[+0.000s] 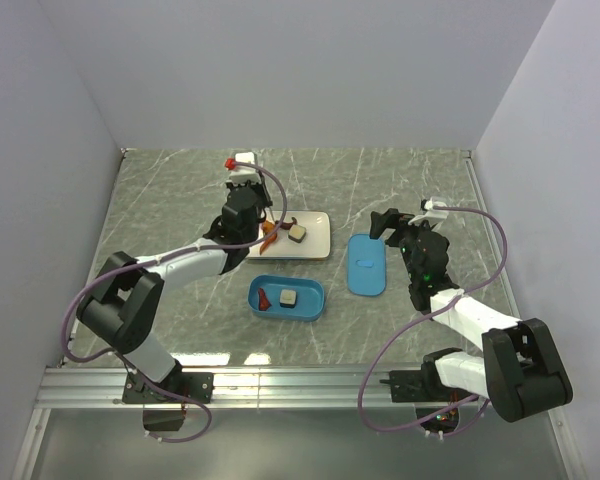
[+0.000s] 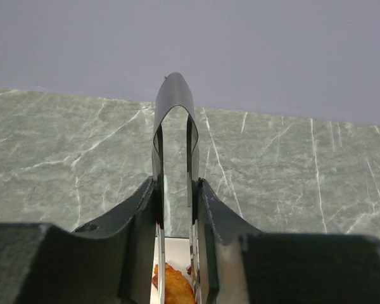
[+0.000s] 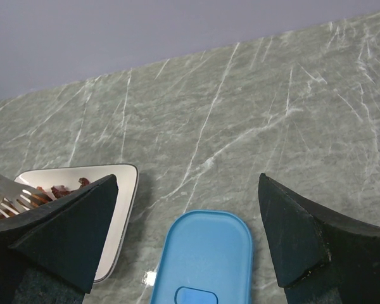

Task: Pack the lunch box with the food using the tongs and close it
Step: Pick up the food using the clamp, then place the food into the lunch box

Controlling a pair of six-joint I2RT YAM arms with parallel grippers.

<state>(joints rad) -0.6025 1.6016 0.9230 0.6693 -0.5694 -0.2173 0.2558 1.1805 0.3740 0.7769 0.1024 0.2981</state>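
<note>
My left gripper [image 1: 254, 220] [image 2: 176, 209] is shut on the grey metal tongs [image 2: 175, 101]. It hangs over the left end of the white plate [image 1: 318, 247]. The tongs' legs close around an orange piece of food [image 2: 174, 285] [image 1: 270, 240]. A whitish cube [image 1: 297, 233] lies on the plate. The blue lunch box [image 1: 310, 306] stands open in front of the plate, with a dark red piece [image 1: 264, 299] and a whitish cube [image 1: 288, 298] inside. Its lid [image 1: 366, 263] [image 3: 206, 259] lies flat to the right. My right gripper [image 1: 402, 232] [image 3: 187, 183] is open high above the table near the lid's far end.
The plate's corner [image 3: 123, 190] shows in the right wrist view with dark red bits [image 3: 60, 189] and the tongs' tips [image 3: 6, 196] on it. Marbled green tabletop surrounds everything, with white walls behind and at both sides.
</note>
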